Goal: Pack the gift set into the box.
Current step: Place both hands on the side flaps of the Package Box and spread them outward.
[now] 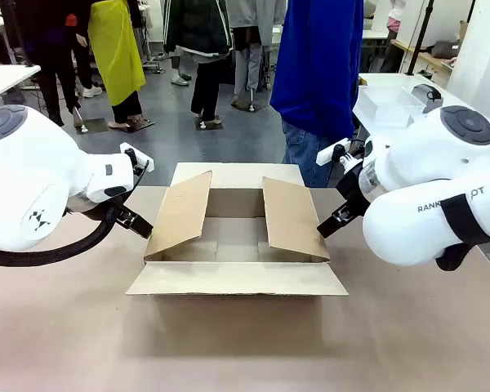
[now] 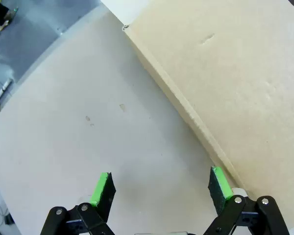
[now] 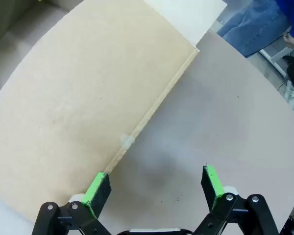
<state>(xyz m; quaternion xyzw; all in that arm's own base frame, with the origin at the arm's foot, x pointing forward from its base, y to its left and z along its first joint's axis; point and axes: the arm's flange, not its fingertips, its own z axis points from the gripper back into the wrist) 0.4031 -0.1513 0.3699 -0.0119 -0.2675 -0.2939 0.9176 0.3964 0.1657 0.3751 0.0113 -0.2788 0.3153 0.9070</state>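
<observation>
I had my left gripper [image 2: 160, 186] spread wide over the table [image 2: 88, 122], nothing between its pads, and a side flap of the cardboard carton [image 1: 237, 279] ran just beside one finger. My right gripper [image 3: 154, 184] was spread equally, beside the opposite flap. The carton stood open between both grippers. Beyond it stood a person in blue [image 1: 318, 65].

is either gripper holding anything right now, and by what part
Nothing is held. The left gripper and the right gripper are both open, each over bare table, beside a side flap of the box.
</observation>
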